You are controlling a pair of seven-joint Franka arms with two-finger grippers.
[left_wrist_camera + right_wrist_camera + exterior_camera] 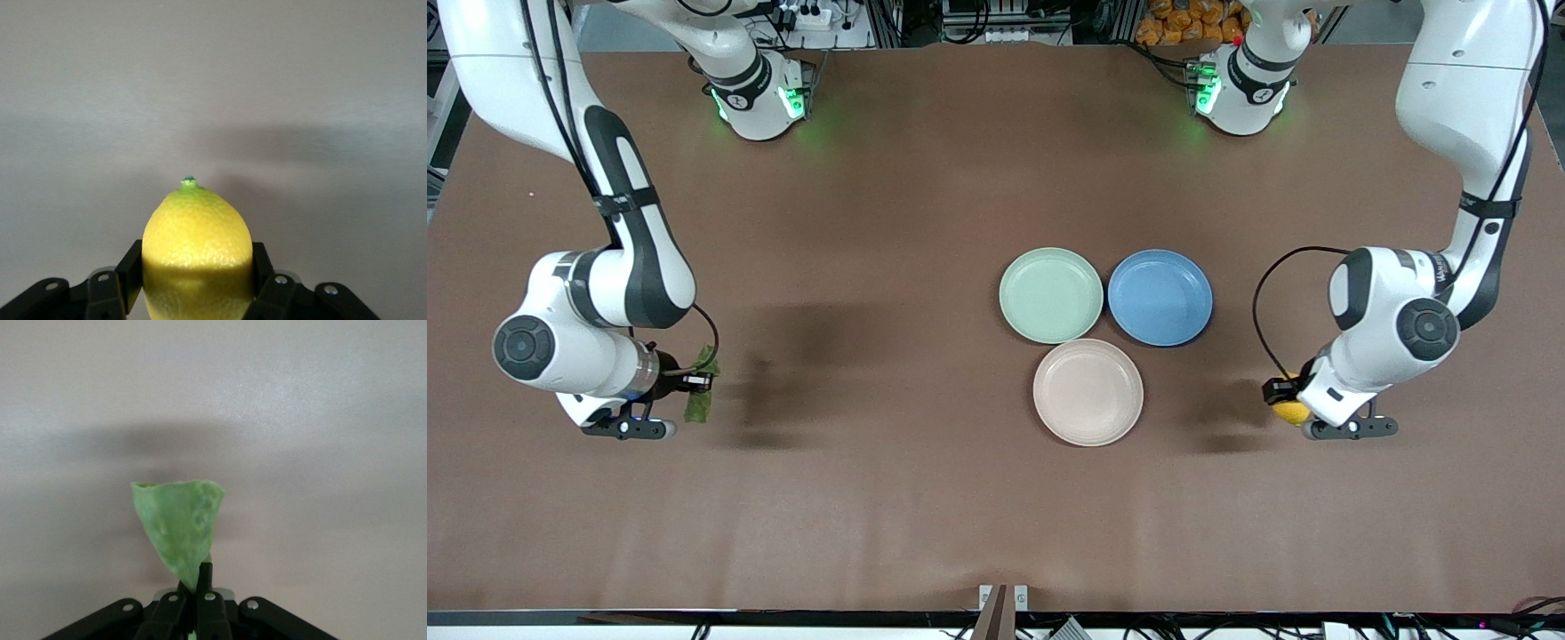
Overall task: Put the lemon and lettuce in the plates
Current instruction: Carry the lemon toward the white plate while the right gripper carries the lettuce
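My left gripper is shut on the yellow lemon, held over bare table toward the left arm's end; in the left wrist view the lemon sits between both fingers, tip pointing away. My right gripper is shut on the green lettuce over bare table toward the right arm's end; the right wrist view shows the leaf pinched at its narrow end. The mint green plate and the beige-cream plate lie empty near the table's middle.
A blue plate lies empty beside the mint green plate, toward the left arm's end. The brown table has its front edge low in the front view, with a small bracket at its middle.
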